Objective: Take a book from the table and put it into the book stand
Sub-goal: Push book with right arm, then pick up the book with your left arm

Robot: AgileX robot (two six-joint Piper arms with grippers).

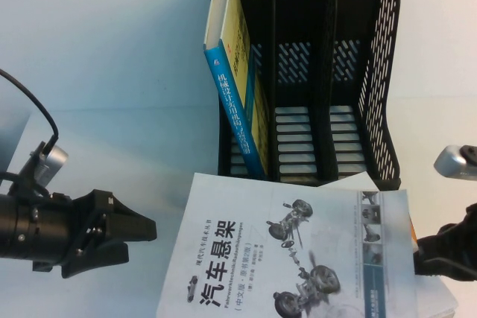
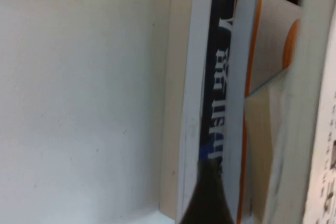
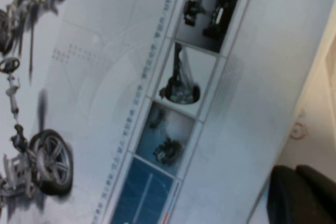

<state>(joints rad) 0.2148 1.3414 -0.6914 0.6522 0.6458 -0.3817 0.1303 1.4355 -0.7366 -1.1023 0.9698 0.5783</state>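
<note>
Before the book stand, right gripper is closed at the book's right edge — left gripper wide open, aside.

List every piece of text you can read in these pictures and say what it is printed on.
"汽车悬架": bold title on the book.
"(中文版·原书第2版)": below it, only just readable.
Blue spine of the yellow book in the book stand: white Chinese characters, too blurred.
Other small print: unreadable.

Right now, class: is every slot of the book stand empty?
No. A blue-spined yellow book already stands in the book stand's left slot.
</note>
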